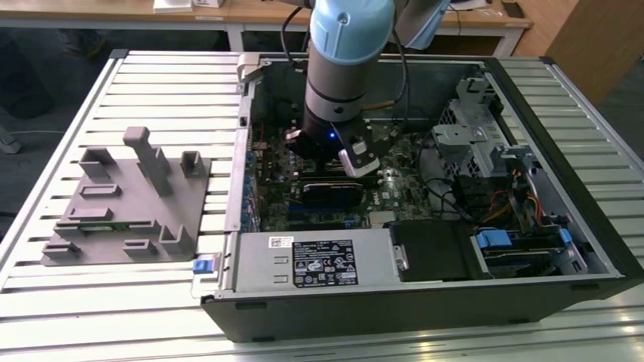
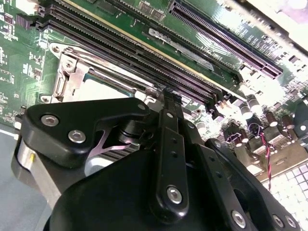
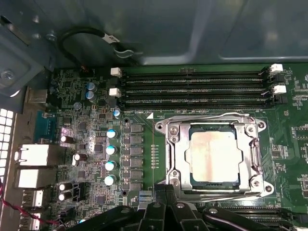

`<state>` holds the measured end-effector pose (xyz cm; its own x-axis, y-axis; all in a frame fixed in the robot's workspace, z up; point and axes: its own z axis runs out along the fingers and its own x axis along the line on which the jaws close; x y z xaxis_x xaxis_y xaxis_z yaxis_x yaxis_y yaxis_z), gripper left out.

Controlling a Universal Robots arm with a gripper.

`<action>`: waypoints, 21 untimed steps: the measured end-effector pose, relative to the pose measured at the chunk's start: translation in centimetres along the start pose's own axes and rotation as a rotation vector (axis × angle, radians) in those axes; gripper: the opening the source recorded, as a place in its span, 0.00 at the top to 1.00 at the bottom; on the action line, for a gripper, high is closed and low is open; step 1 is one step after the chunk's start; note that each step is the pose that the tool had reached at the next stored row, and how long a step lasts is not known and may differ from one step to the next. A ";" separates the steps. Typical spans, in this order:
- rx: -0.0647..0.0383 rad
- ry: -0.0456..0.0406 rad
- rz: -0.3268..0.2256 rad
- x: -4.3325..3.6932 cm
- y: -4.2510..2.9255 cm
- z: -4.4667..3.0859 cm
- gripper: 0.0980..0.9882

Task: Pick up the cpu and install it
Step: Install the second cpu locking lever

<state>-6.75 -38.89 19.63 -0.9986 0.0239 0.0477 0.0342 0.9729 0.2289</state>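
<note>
First wrist view: cpu (image 3: 214, 159) seated in motherboard (image 3: 86, 139) socket (image 3: 172, 159).

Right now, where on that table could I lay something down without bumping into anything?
The slatted table is bare beyond the grey fixture, along the exterior view's left and near edges. Inside the computer case it is crowded: the arm stands over the motherboard, where the cpu sits in its socket.

Printed label on the power supply
</note>
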 end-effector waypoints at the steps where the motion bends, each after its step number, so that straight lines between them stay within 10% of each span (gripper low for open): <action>1: -0.002 0.0000 0.000 0.00 0.00 0.02 0.99; 21: -0.025 0.0009 -0.001 -0.01 -0.07 0.37 0.99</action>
<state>-6.76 -38.87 19.26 -0.9986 0.0226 0.0483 0.0341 0.9668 0.2532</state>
